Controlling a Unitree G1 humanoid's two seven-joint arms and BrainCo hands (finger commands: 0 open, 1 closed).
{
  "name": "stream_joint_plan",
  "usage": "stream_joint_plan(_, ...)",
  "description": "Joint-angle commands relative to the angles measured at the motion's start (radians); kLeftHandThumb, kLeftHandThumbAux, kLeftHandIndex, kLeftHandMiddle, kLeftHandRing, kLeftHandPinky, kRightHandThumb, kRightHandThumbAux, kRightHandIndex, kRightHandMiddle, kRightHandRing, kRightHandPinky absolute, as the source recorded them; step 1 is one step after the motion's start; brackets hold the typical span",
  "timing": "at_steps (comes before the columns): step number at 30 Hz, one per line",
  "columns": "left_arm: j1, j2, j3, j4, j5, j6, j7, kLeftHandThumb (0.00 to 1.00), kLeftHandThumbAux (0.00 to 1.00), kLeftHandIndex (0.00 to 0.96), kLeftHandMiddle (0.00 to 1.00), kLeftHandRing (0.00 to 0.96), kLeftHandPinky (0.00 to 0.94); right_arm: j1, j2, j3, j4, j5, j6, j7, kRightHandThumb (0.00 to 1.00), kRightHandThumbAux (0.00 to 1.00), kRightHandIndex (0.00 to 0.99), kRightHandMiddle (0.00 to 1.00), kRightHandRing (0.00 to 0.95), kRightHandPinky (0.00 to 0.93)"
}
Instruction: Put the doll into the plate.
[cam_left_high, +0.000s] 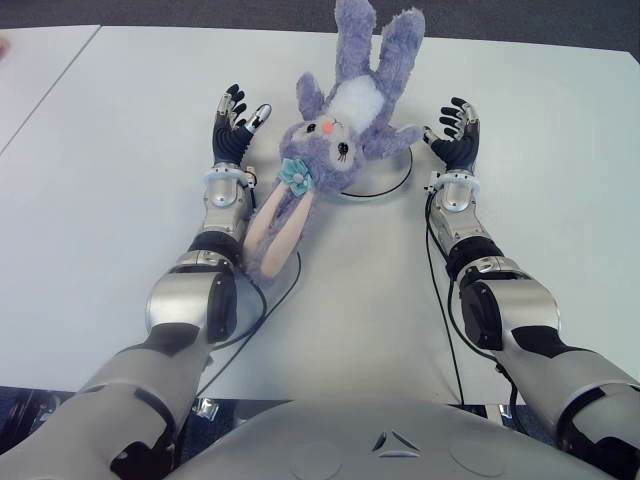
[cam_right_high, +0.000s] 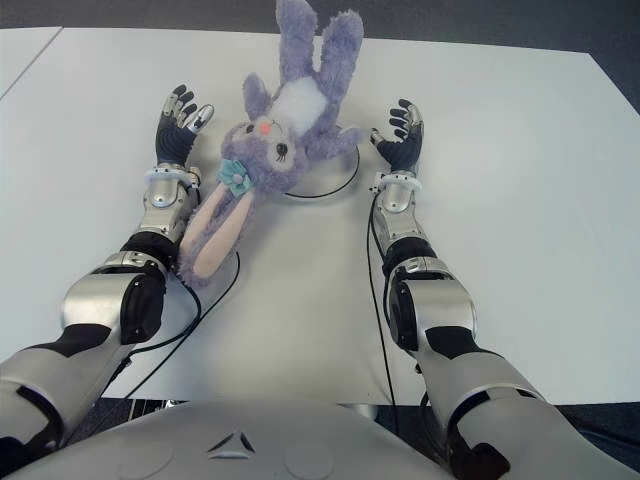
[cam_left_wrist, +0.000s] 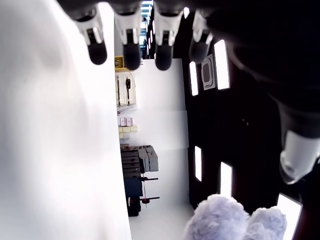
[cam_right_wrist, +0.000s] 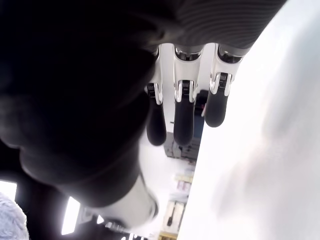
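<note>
Doll (cam_left_high: 345, 120): fluffy lilac plush rabbit, white belly, pink-lined floppy ears, teal bow at one ear. It lies between the two hands, over a flat round white plate (cam_left_high: 395, 180) with a dark rim, which it mostly covers. Long axis runs diagonal: legs point away from the robot, head toward it, long ears trailing back alongside the left forearm.

Left hand (cam_left_high: 233, 128): palm toward the doll, fingers spread, holding nothing, just beside the head.

Right hand (cam_left_high: 456, 135): palm inward, fingers loosely extended, empty, just beside the doll's arm.

Both on white table (cam_left_high: 110, 150).
</note>
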Motion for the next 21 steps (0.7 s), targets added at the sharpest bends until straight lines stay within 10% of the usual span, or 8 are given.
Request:
stream_joint_plan(1, 0.267, -0.093, -0.033, 0.15, 0.037, 0.149, 0.03, 0.0, 0.564, 0.102, 0.108, 0.099, 0.105, 0.35, 0.102, -0.008, 0.163, 0.014, -0.011, 0.022, 0.081, 0.984, 0.15, 0.238, 0.229, 0.228)
stream_joint_plan(21, 0.266, -0.093, -0.034, 0.148, 0.036, 0.143, 0.02, 0.0, 0.572, 0.074, 0.096, 0.085, 0.08, 0.349, 0.099, -0.001, 0.163, -0.001, -0.001, 0.017, 0.0, 0.905, 0.11, 0.165, 0.17, 0.194)
